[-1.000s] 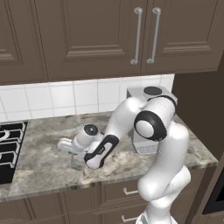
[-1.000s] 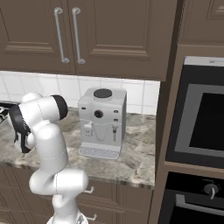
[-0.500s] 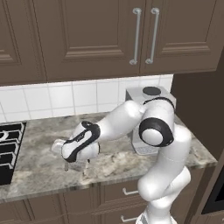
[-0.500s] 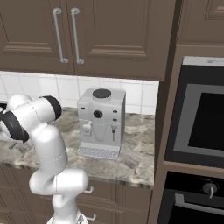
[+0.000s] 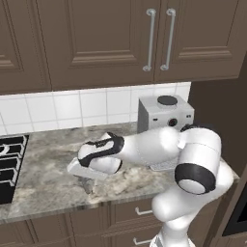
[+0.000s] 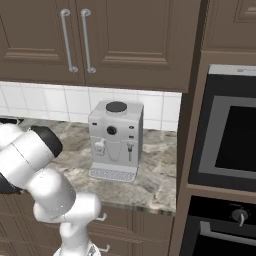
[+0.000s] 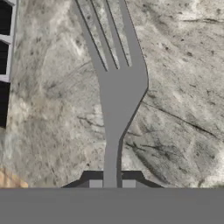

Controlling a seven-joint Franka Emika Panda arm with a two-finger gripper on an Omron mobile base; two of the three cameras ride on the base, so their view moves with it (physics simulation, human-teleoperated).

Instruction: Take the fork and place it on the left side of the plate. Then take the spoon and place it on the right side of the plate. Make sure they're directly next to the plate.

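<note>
In the hand view the all-grey fork (image 7: 118,87) runs up from my gripper (image 7: 112,181), tines pointing away, over the speckled stone counter (image 7: 175,65). The jaws are shut on the fork's thin handle. From the left base view, my gripper (image 5: 88,183) hangs just above the counter (image 5: 48,183), left of centre and near the front edge. The plate and the spoon are out of view.
A black stove grate (image 5: 9,164) lies at the counter's left end, and it also lines the left edge of the hand view as dark bars (image 7: 4,43). A grey coffee machine (image 5: 164,113) stands at the back right. An oven column (image 6: 225,150) rises further right.
The arm has sunk and stretched out to the left, its elbow dropping low over the counter. The hand stays over the same left-centre patch of counter.
</note>
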